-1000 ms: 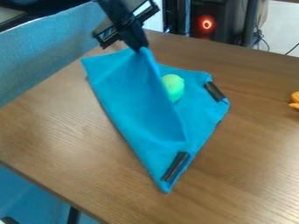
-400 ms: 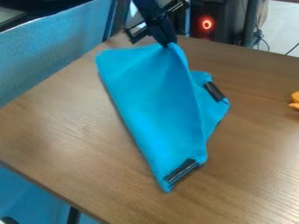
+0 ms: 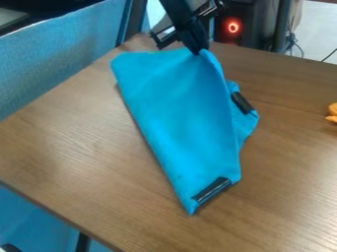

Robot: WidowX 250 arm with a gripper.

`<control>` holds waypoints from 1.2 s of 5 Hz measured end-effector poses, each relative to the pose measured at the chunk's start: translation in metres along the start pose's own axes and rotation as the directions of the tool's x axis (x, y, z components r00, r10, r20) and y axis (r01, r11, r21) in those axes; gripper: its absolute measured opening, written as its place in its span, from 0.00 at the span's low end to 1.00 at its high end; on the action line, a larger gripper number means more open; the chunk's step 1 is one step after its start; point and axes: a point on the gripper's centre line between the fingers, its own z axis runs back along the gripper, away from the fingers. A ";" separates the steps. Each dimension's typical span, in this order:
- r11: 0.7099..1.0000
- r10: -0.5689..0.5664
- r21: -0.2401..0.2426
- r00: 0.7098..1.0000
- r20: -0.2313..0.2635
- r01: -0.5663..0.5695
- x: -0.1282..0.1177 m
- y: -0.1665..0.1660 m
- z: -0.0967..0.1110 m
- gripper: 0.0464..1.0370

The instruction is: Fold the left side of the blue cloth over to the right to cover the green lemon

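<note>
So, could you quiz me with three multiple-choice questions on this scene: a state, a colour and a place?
1. How is the blue cloth lying?
A) Fully flat
B) Rolled up
C) Partly raised at the gripper

2. What colour are the strips on it?
A) Black
B) White
C) Red

3. Where is the orange thing?
A) On the cloth
B) At the view's right edge
C) In the jaws

1 C: its top rises to the jaws.
2 A: both visible strips look black.
3 B: it sits on the table, away from the cloth.
</note>
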 end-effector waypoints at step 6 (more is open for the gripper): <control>0.947 0.059 0.319 0.998 -0.027 -0.047 0.021 0.080 0.038 0.96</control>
